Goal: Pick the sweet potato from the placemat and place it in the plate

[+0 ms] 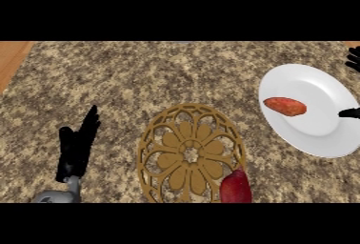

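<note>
While the orange, tapered sweet potato [285,106] lies crosswise on the round white plate [330,138], the right hand [352,59], perhaps open-fingered, shows at its far edge.

surfaces and finishes on the counter

the counter [141,81] looks like speckled granite in brown and beige, with a strip of plain wood [13,57] at its left edge. the plate [316,128] is white, smooth and faintly glossy, like glazed ceramic. the placemat [190,152] is a matt tan openwork, wood-like. the sweet potato [285,106] has dull orange skin; a dark red vegetable [236,188] shows a slight sheen. the left hand [77,145] is matt black.
</note>
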You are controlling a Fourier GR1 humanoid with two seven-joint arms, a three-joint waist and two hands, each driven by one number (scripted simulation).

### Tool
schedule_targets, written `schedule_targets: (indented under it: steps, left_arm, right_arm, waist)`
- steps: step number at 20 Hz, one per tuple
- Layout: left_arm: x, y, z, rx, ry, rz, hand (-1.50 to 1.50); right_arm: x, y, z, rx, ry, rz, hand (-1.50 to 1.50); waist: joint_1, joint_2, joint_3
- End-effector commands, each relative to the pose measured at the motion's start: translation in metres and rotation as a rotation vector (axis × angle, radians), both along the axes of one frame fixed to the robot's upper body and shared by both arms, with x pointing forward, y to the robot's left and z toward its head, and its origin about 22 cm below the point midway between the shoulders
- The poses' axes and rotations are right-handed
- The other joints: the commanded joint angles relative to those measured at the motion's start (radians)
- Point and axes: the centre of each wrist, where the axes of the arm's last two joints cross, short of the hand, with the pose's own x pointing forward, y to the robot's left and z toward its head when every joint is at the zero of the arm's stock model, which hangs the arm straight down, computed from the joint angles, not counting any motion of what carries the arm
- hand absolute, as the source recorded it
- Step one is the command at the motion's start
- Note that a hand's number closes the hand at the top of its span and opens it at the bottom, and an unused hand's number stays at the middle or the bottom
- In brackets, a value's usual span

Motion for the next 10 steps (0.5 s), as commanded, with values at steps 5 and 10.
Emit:
schedule_targets:
  steps: [5, 10]
  left_arm:
    - [0.012, -0.005, -0.018, 0.003, -0.011, -0.013, 0.0]
    - [0.012, -0.006, -0.006, -0.002, 0.008, 0.019, 0.0]
  right_arm:
    - [-0.01, -0.005, -0.02, 0.101, -0.056, 0.072, -1.5]
    - [-0.011, -0.002, -0.022, 0.055, -0.037, 0.09, -1.5]
  waist:
    - [0.002, 0.005, 0.0]
    - [-0.006, -0.002, -0.001]
